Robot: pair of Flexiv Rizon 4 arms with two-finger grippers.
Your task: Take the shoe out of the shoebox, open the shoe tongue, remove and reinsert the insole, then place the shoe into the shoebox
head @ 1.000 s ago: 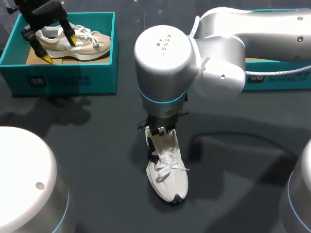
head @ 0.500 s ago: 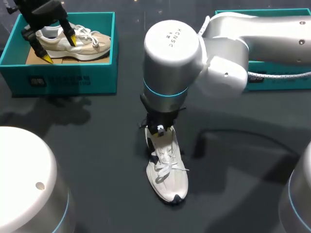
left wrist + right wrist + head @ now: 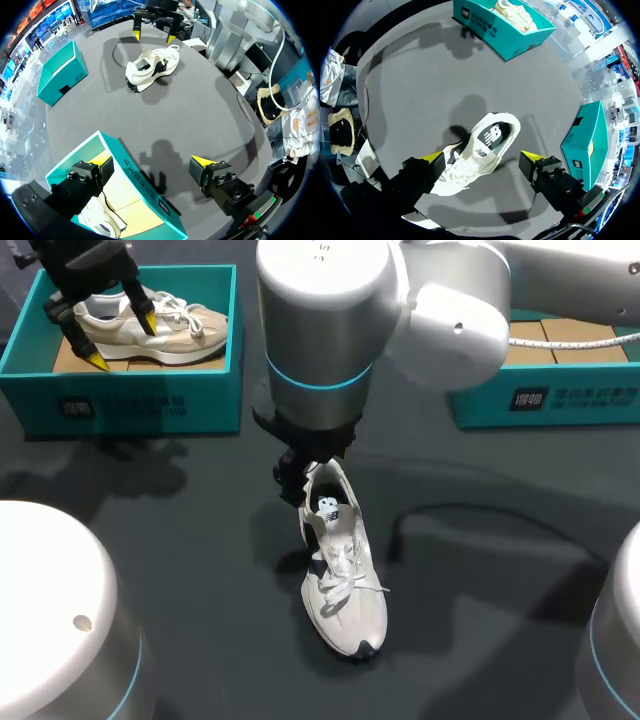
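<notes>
The white shoe (image 3: 343, 580) stands on the table, out of the right shoebox (image 3: 560, 405). Its insole (image 3: 490, 137) lies seated inside. My right gripper (image 3: 481, 156) hangs above the heel, fingers spread wide, holding nothing. My left gripper (image 3: 151, 161) hovers over the left shoebox (image 3: 140, 400), equally wide and empty. I judge that boxing the shoe remains; I cannot confirm the insole cycle.

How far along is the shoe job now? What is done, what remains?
Done: the white shoe lies on the table, outside the shoebox. In hand: the right pincer hangs open over the shoe's mouth, holding nothing. The insole sits inside; whether it was already taken out, I cannot tell. Left: at least putting the shoe back into the shoebox.
</notes>
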